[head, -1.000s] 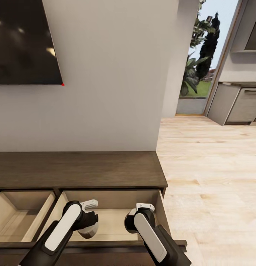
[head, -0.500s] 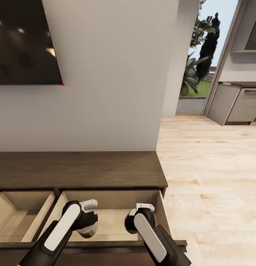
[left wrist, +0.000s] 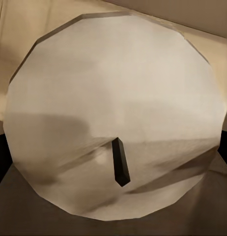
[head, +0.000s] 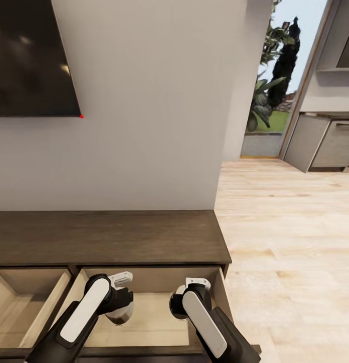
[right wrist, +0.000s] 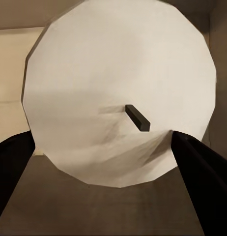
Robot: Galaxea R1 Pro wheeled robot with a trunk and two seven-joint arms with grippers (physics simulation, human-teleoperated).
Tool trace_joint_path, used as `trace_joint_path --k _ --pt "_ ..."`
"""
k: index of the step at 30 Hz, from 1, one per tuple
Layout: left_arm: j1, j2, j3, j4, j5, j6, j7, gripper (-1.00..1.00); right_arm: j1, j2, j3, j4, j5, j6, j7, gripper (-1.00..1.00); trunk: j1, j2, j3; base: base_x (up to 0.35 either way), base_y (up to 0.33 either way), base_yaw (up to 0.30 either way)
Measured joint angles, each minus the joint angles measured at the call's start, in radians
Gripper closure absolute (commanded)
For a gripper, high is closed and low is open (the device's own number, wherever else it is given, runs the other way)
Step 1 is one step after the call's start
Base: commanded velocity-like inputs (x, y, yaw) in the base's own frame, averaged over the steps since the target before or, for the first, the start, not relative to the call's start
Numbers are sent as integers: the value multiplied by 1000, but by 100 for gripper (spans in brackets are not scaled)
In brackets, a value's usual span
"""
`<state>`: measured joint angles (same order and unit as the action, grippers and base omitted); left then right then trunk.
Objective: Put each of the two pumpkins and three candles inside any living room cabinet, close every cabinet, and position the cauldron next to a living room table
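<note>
Cabinet [head: 103, 237]: long, low, dark-brown, against the wall; two drawers pulled out, pale beige inside.
Left end effector [head: 121, 313]: over the right-hand open drawer [head: 154, 312], near its left side; an off-white candle [head: 120, 315] shows at its tip. Fingers clamped on it, as far as the head view shows.
Left wrist view: round candle [left wrist: 113, 113] top with short dark wick [left wrist: 120, 167], seen close; beige drawer wood behind.
Right end effector [head: 178, 306]: over the same drawer, toward its right side; tip hidden behind the wrist in the head view.
Right wrist view: second candle [right wrist: 118, 93] seen end-on with dark wick [right wrist: 138, 118], between two dark fingers [right wrist: 197, 167]; jaws closed on it.
Left drawer [head: 23, 307]: open, nothing seen inside.
Surroundings: dark screen [head: 28, 55] on wall; light wood floor [head: 290, 242] to the right.
</note>
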<state>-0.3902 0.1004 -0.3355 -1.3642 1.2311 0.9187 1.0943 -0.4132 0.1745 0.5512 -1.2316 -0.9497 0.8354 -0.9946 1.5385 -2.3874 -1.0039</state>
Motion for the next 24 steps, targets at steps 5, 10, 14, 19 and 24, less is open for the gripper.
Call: trace_joint_path --k 5,10,14,19,24 --pt "0 1 -1 0 0 -12 0 100 0 0 0 1 -1 0 0 100 0 0 0 23 0 0" --pt "0 2 -2 0 0 -13 0 100 0 0 0 1 -1 0 0 100 0 0 0 2 0 0" --pt "0 2 -2 0 0 -13 0 100 0 0 0 1 -2 -1 0 100 12 -21 -9 0 0 0" --pt "0 2 -2 0 0 -12 0 100 0 0 0 1 -1 0 0 100 16 -28 -12 0 0 0" --pt "0 2 -2 0 0 -12 0 100 0 0 0 1 -1 0 0 100 35 -63 -28 0 0 0"
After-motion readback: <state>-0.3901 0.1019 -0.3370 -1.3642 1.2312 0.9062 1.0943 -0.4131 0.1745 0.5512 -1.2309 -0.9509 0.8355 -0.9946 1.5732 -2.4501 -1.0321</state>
